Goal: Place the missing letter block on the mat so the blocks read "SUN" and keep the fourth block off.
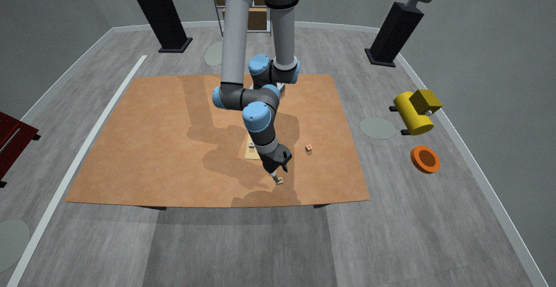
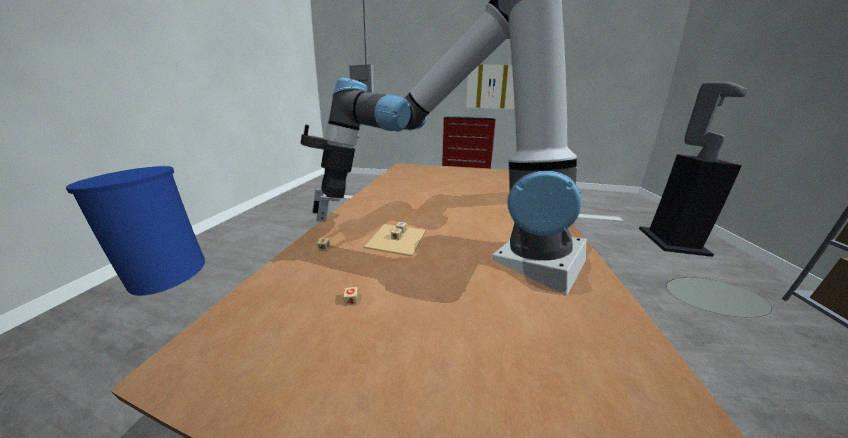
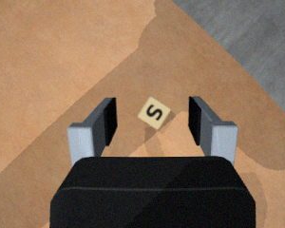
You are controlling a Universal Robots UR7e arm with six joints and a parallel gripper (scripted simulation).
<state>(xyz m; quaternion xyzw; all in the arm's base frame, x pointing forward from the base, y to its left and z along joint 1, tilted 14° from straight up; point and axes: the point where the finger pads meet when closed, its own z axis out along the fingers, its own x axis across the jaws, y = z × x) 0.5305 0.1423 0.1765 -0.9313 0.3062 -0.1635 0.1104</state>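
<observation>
The S block lies on the table off the mat, black S on top, its sides turned at an angle to the fingers. My gripper is open and empty above it; the block shows between the fingers in the wrist view. The mat is partly hidden by my arm in the top view. It bears a block with a blue letter and a second block, hidden in the top view. Their letters are too small to read surely.
The block with a red G lies on the table off the mat, nearer the camera than the mat in the exterior view. The table edge runs close beyond the S block. A blue bin stands beside the table.
</observation>
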